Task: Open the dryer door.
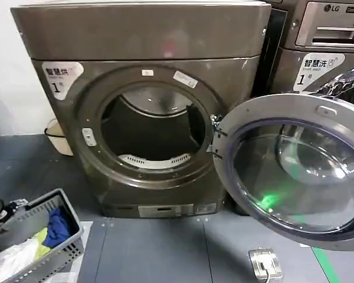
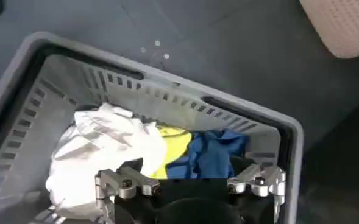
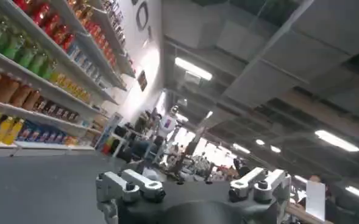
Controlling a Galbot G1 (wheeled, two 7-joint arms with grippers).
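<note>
Head view shows the door (image 1: pixel 295 171) swung wide on the dryer (image 1: pixel 141 106); opening looks done. Left gripper (image 2: pixel 191 182), fingers spread and empty, hangs over the basket (image 2: pixel 277 131). Right gripper (image 3: pixel 191 185), fingers apart, empty, faces away. Next, merely withdraw.

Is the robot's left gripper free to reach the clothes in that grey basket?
Probably yes: the left gripper hangs open just above the basket, nothing between it and the clothes.

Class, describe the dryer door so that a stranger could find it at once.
Start at the big bronze-grey dryer with the white "1" sticker. Its round door hangs wide open beside the porthole, grey inner side and tinted glass showing, while the neighbouring LG machine's chrome door stays shut.
</note>
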